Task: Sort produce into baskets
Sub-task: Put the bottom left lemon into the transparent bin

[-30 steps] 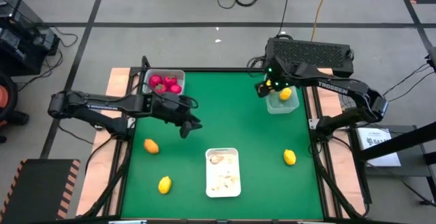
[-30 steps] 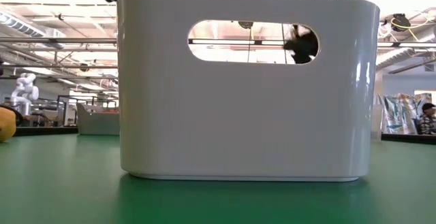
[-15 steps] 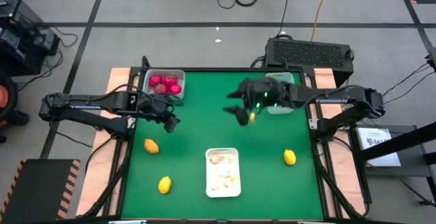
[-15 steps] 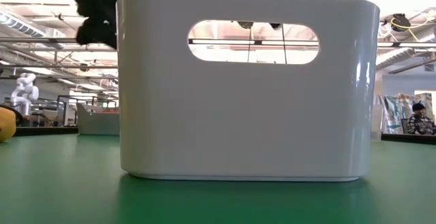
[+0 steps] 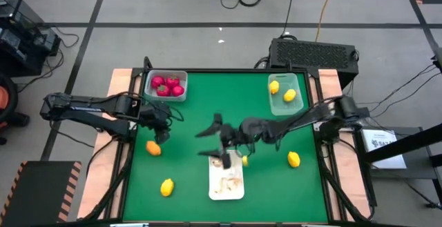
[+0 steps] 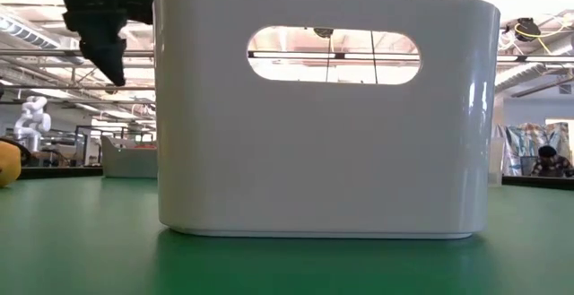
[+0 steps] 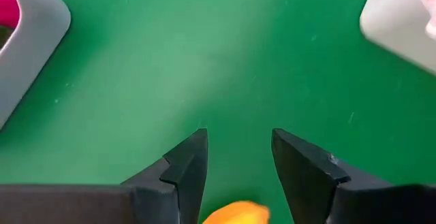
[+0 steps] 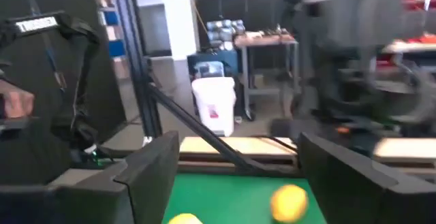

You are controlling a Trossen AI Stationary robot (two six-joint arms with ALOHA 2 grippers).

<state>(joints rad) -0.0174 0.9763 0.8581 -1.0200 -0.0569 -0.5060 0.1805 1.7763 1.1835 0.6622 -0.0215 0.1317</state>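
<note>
Hovering over the nine o'clock side of the worktop (image 5: 207,110), the left gripper (image 5: 160,121) has its jaws spread with nothing between them. The orange lemon (image 5: 153,147) sits just below it, and its tip peeks in under the jaws in the left wrist view. The right gripper (image 5: 222,144) reaches in to the middle, above the far rim of the white tub (image 5: 238,185) at six o'clock. Its jaws are wide apart and empty too.

Where the rest is:
- red pieces (image 5: 168,85) in the grey tub (image 5: 150,90) at eleven o'clock
- two yellow lemons (image 5: 282,91) in the green tub (image 5: 280,108) at one o'clock
- pale garlic bulbs (image 5: 225,179) in the white tub
- loose lemons at seven o'clock (image 5: 166,186) and four o'clock (image 5: 293,159)

These look like light, hard plastic toys, smooth and a bit slick, so they probably roll or squirt out if pinched off-centre. The safe bet for the orange one is to close across its fat middle, not the pointy ends. Nothing here seems fragile, though a nudge would likely send it rolling.

The surface is a flat green mat with wooden strips down both sides. It looks grippy enough that pieces stay put.

The room is a big workshop. There are cables on the floor, a black case (image 5: 314,51) past twelve o'clock, and a person (image 6: 547,160) far off in the low view.
</note>
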